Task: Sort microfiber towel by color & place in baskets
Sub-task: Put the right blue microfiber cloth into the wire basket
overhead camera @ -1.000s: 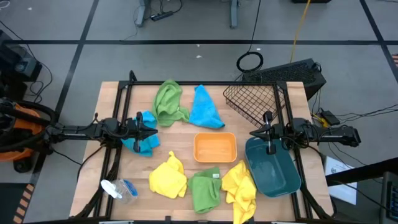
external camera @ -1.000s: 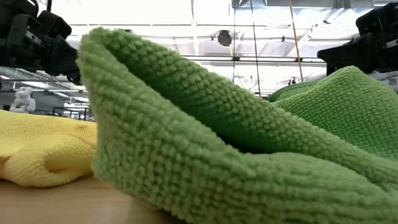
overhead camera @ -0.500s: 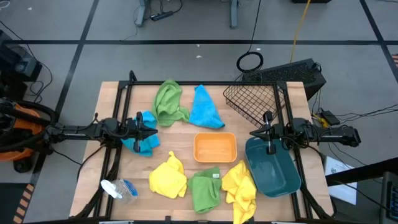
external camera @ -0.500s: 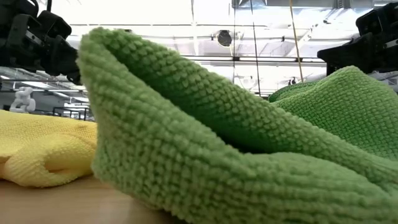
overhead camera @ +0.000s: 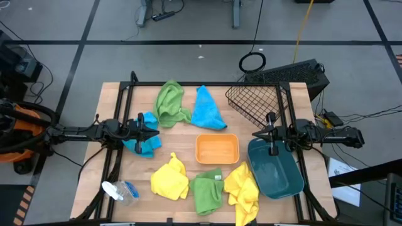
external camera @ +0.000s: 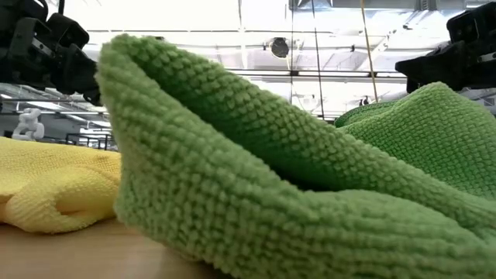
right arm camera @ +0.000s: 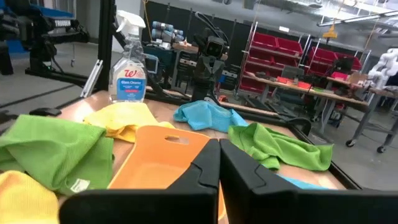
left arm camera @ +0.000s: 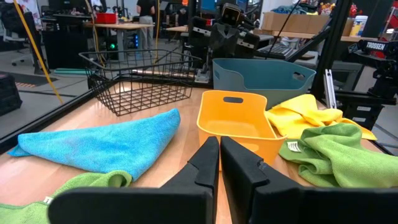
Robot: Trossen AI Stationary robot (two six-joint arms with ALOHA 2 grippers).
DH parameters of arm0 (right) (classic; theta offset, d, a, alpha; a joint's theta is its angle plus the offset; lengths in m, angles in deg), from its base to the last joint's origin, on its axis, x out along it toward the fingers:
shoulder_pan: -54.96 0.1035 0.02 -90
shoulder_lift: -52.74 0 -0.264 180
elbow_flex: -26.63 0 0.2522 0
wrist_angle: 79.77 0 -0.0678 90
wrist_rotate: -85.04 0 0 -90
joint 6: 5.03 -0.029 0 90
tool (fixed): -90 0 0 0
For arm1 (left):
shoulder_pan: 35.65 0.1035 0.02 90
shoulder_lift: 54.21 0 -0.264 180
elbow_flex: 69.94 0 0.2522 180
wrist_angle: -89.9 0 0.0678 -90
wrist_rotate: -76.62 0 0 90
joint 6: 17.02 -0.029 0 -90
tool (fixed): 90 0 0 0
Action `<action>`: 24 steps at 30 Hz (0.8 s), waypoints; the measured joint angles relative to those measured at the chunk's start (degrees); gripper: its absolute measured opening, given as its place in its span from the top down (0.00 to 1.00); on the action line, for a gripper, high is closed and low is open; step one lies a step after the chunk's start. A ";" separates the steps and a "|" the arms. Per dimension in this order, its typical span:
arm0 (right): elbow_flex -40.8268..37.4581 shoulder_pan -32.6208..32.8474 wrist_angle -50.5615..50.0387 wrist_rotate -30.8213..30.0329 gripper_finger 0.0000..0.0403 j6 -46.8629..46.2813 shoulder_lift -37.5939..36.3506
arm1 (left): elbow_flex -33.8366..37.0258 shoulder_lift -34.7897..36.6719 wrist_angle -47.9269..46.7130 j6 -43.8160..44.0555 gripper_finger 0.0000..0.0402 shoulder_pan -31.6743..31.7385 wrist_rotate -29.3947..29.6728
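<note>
Six microfiber towels lie on the wooden table: green [overhead camera: 169, 103] and blue [overhead camera: 207, 108] at the far side, a small blue one [overhead camera: 146, 143] at the left, and yellow [overhead camera: 169, 179], green [overhead camera: 206, 190] and yellow [overhead camera: 242, 188] along the near edge. The orange bin [overhead camera: 217, 149] stands mid-table, the teal bin [overhead camera: 276, 168] at the right, and the black wire basket [overhead camera: 254, 100] at the far right. My left gripper [overhead camera: 154, 129] hovers shut and level above the small blue towel. My right gripper [overhead camera: 256, 135] hovers shut and level over the teal bin's left rim.
A spray bottle [overhead camera: 119, 190] stands at the near left corner. Black frame rails [overhead camera: 188, 85] run along the table's far edge and sides. In the low view a green towel [external camera: 271, 178] fills the foreground, with a yellow one [external camera: 54, 186] beside it.
</note>
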 joint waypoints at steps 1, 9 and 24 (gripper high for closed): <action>0.00 0.01 0.00 0.02 1.00 -0.29 0.00 | 0.00 0.00 0.00 0.00 0.94 -0.01 0.00; 0.00 0.00 1.77 0.02 1.00 -7.96 0.00 | 0.02 0.00 0.00 0.00 0.94 0.00 0.00; 0.08 0.01 10.39 0.04 1.00 -28.98 0.00 | 0.02 0.00 0.00 0.00 0.94 0.00 0.00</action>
